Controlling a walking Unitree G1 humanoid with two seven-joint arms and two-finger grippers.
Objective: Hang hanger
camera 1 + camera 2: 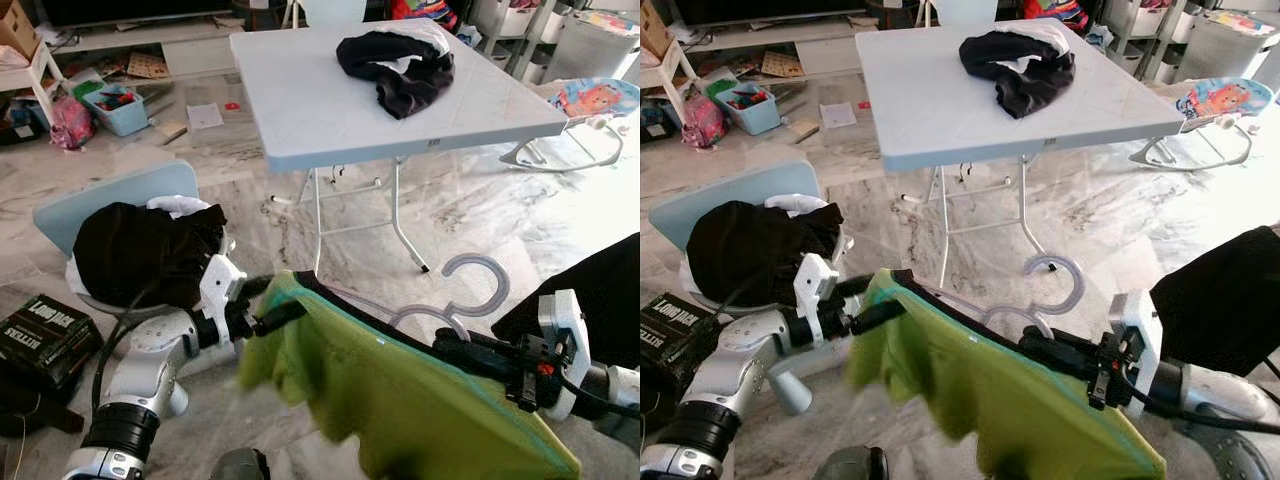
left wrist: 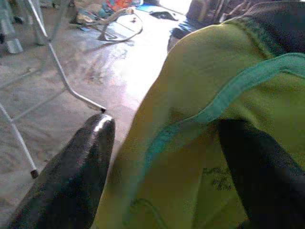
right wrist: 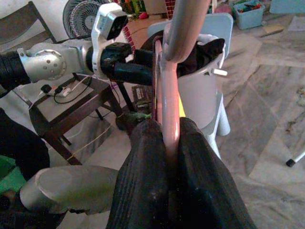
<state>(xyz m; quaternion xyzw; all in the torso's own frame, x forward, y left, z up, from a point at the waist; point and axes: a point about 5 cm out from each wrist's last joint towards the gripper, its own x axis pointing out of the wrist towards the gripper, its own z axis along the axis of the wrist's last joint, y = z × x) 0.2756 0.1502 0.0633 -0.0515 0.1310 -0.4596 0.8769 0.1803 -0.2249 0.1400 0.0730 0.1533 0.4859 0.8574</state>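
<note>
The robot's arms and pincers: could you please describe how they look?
Both arms are silver metal with black ribbed joints. Each wrist carries a white camera bracket and loose black cables. The left pincer and right pincer each have two long black fingers.

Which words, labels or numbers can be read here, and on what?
"BUDGET", white letters, partly legible, on the black box on the floor beside the left arm.
A second white line on that box's side: too blurred to read.
Small dark mark on the table front edge: too small to read.
Faint print on the green shirt near the left gripper: unreadable.
</note>
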